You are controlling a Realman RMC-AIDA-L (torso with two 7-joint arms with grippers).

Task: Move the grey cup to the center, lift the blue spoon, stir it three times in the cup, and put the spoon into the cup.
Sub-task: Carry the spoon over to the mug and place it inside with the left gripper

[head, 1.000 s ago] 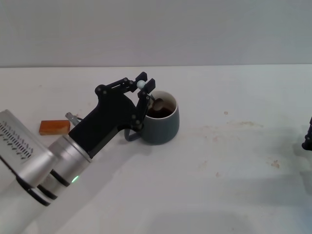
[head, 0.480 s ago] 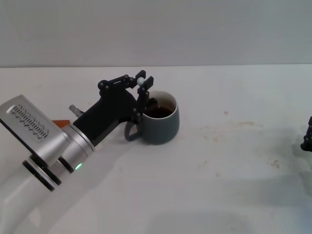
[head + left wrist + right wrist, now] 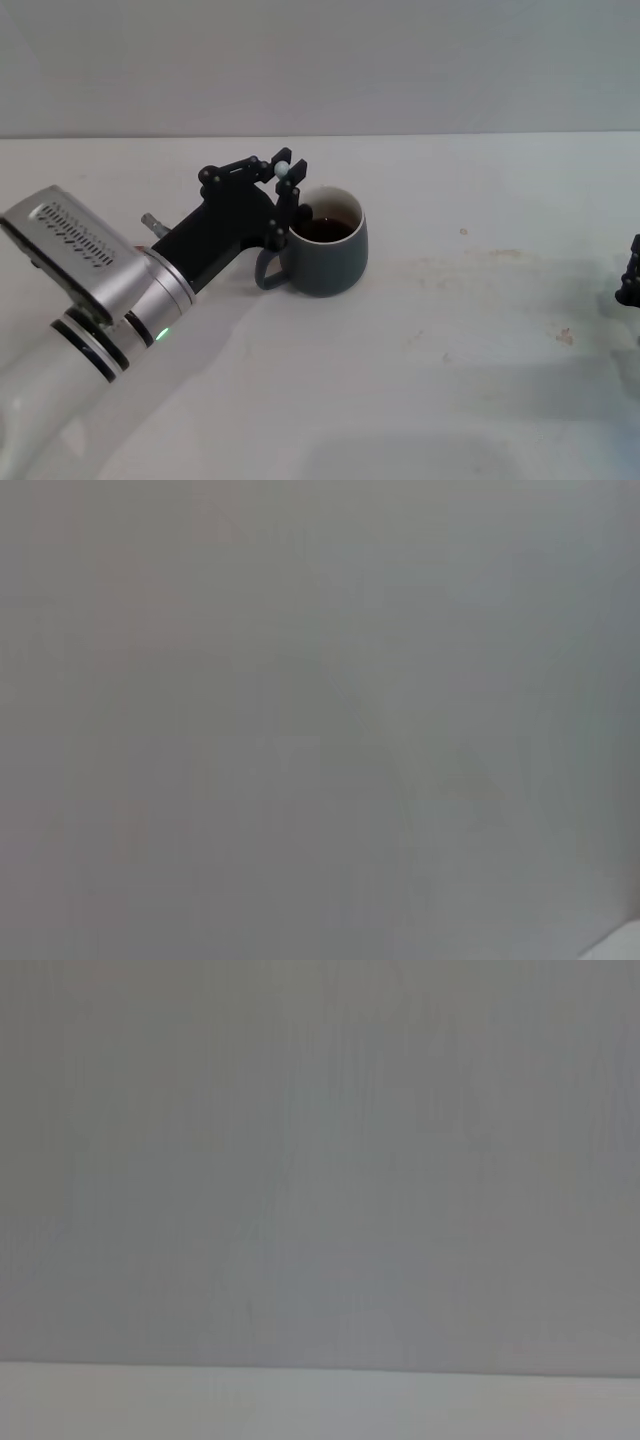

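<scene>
In the head view the grey cup (image 3: pixel 327 255) stands on the white table near the middle, its handle toward my left arm and dark liquid inside. My left gripper (image 3: pixel 285 178) is just above the cup's left rim, shut on the blue spoon (image 3: pixel 283 168). The spoon's pale handle tip sticks up between the fingers and its lower end dips into the cup at the left inner wall. My right gripper (image 3: pixel 629 278) is parked at the far right edge, only partly in view. Both wrist views show mostly a blank grey wall.
A small grey metal piece (image 3: pixel 150 218) lies on the table behind my left arm. The white table (image 3: pixel 470 340) stretches in front and to the right of the cup, with faint stains. The grey wall (image 3: pixel 400 60) stands behind the table.
My left arm has swung and the gripper with the spoon has shifted a little left, still at the cup's left rim. The arm now hides the orange block. The cup has not moved.
</scene>
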